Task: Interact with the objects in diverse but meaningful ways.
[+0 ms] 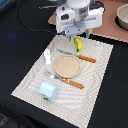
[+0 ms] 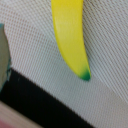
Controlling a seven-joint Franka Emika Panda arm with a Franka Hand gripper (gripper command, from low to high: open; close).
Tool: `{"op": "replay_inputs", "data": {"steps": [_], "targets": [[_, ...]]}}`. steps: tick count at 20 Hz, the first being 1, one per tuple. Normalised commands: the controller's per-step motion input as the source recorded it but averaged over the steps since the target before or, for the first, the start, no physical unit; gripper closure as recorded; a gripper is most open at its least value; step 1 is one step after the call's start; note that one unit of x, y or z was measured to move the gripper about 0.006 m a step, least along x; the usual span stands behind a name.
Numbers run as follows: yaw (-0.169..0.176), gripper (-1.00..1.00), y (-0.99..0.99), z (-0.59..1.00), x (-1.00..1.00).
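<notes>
Beneath the pincer (image 1: pixel 79 36), a pale woven placemat (image 1: pixel 95 70) is spread over a dark table (image 1: pixel 20 55), and a reddish-brown board (image 1: pixel 107 25) is seen beyond the mat, carrying a grey bowl (image 1: pixel 122 17) at the exterior view's right. The arm's white wrist housing (image 1: pixel 75 15) hangs low over the mat's far edge and hides much of what lies under it. A tan plate (image 1: pixel 67 66) rests on the mat, on the near side of the pincer. Two pieces of orange-handled cutlery flank it: a knife (image 1: pixel 80 57) between the pincer and the plate, and a fork (image 1: pixel 67 81) beyond the plate from the pincer. A pale blue carton (image 1: pixel 48 91) sits farthest from the pincer, near the mat's front edge. A white shaker bottle (image 1: pixel 47 55) stands upright to the side of the plate, apart from the pincer. The yellow banana (image 1: pixel 78 44) lies on the mat directly below the pincer; in the wrist view the banana (image 2: pixel 70 35) is laid flat, its long axis running away from the mat's edge, its green tip pointing toward that edge and the dark table strip. The pincer is open.
</notes>
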Motion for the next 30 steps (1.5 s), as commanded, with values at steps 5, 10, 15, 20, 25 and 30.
{"op": "replay_inputs", "data": {"steps": [5, 10, 15, 20, 25, 30], "targets": [[0.034, -1.0, -0.31, 0.15, -0.02], [-0.015, -1.0, -0.52, 0.43, 0.22], [-0.056, -1.0, -0.75, 0.39, 0.39], [-0.061, -1.0, -0.79, 0.19, 0.28], [-0.05, -1.0, -0.8, 0.01, 0.28], [-0.105, -1.0, -0.66, 0.09, 0.32]]}}
